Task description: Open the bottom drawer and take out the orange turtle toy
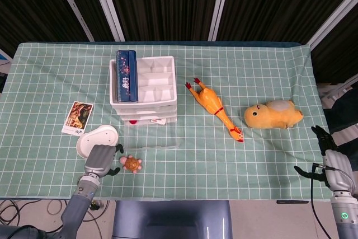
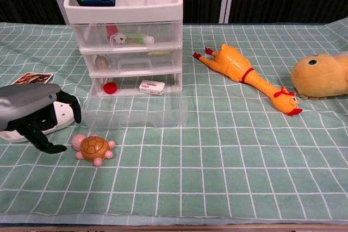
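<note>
The orange turtle toy point(image 1: 131, 164) point(image 2: 94, 148) lies on the green checked cloth, in front of the open bottom drawer point(image 1: 151, 136) point(image 2: 136, 113) of the white drawer unit point(image 1: 144, 85) point(image 2: 125, 4). My left hand point(image 1: 100, 160) point(image 2: 37, 119) hovers just left of the turtle. Its fingers are curled downward and a small gap separates them from the toy, so it holds nothing. My right hand point(image 1: 327, 163) hovers at the table's front right edge with fingers spread and empty; the chest view does not show it.
A white oval dish point(image 1: 95, 138) point(image 2: 57, 113) lies behind my left hand, with a photo card point(image 1: 78, 117) further left. A rubber chicken point(image 1: 215, 109) point(image 2: 244, 77) and a yellow plush point(image 1: 273, 115) point(image 2: 321, 75) lie to the right. The drawer holds a small white box point(image 2: 152, 87) and a red piece point(image 2: 110, 87).
</note>
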Controlling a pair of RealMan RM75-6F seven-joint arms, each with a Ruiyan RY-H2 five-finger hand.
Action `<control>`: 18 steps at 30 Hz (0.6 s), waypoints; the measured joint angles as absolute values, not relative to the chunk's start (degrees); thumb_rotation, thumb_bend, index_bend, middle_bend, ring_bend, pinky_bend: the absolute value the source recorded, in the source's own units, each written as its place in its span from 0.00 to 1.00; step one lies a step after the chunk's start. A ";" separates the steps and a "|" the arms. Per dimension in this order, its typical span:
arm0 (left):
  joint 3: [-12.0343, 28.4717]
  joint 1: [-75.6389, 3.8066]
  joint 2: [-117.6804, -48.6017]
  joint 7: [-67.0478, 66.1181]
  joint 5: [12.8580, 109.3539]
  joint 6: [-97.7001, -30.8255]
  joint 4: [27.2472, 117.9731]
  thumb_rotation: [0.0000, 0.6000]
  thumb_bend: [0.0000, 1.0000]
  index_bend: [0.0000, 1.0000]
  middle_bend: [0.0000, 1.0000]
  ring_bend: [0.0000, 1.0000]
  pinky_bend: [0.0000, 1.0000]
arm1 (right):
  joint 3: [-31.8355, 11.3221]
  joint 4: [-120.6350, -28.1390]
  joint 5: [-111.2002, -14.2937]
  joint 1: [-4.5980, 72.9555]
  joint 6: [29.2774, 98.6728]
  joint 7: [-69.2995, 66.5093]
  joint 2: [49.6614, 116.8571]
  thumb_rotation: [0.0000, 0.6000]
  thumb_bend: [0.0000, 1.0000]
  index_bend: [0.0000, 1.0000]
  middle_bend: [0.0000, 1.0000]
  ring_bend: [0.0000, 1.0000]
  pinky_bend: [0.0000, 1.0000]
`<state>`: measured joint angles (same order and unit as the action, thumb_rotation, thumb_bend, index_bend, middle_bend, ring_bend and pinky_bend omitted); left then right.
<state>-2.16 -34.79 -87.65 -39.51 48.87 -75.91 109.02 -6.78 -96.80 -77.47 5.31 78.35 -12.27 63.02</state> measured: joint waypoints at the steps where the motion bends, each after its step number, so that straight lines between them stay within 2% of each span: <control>1: -2.17 -34.53 -87.28 -39.28 49.37 -76.23 109.36 1.00 0.17 0.35 0.99 0.99 1.00 | -6.78 -96.82 -77.47 5.30 78.38 -12.22 63.02 1.00 0.05 0.00 0.00 0.00 0.18; 4: -2.20 -33.51 -85.89 -38.09 51.76 -77.71 110.44 1.00 0.17 0.33 0.84 0.87 0.93 | -6.77 -96.77 -77.52 5.27 78.49 -12.08 63.07 1.00 0.05 0.00 0.00 0.00 0.18; 5: -2.29 -32.99 -85.30 -37.35 53.19 -78.47 110.75 1.00 0.17 0.31 0.74 0.77 0.86 | -6.77 -96.74 -77.55 5.27 78.52 -12.04 63.10 1.00 0.05 0.00 0.00 0.00 0.18; 7: -2.56 -32.05 -84.31 -35.98 55.91 -79.80 111.12 1.00 0.17 0.26 0.57 0.59 0.72 | -6.77 -96.69 -77.60 5.28 78.54 -11.94 63.13 1.00 0.05 0.00 0.00 0.00 0.18; 9: -3.11 -30.62 -82.89 -34.00 59.73 -81.83 111.47 1.00 0.16 0.16 0.35 0.31 0.49 | -6.78 -96.66 -77.61 5.30 78.55 -11.87 63.16 1.00 0.05 0.00 0.00 0.00 0.18; 12: -4.47 -27.84 -80.10 -30.14 65.77 -85.35 111.75 1.00 0.13 0.04 0.06 0.06 0.22 | -6.75 -96.58 -77.64 5.32 78.54 -11.65 63.21 1.00 0.05 0.00 0.00 0.00 0.18; 15: -6.17 -24.25 -76.32 -25.44 71.18 -88.96 111.19 1.00 0.10 0.00 0.00 0.00 0.06 | -6.75 -96.55 -77.70 5.34 78.64 -11.30 63.28 1.00 0.05 0.00 0.00 0.00 0.18; 18: -7.29 -20.59 -72.83 -21.48 73.43 -91.98 109.34 1.00 0.09 0.00 0.00 0.00 0.04 | -6.75 -96.55 -77.75 5.34 78.82 -10.81 63.39 1.00 0.05 0.00 0.00 0.00 0.18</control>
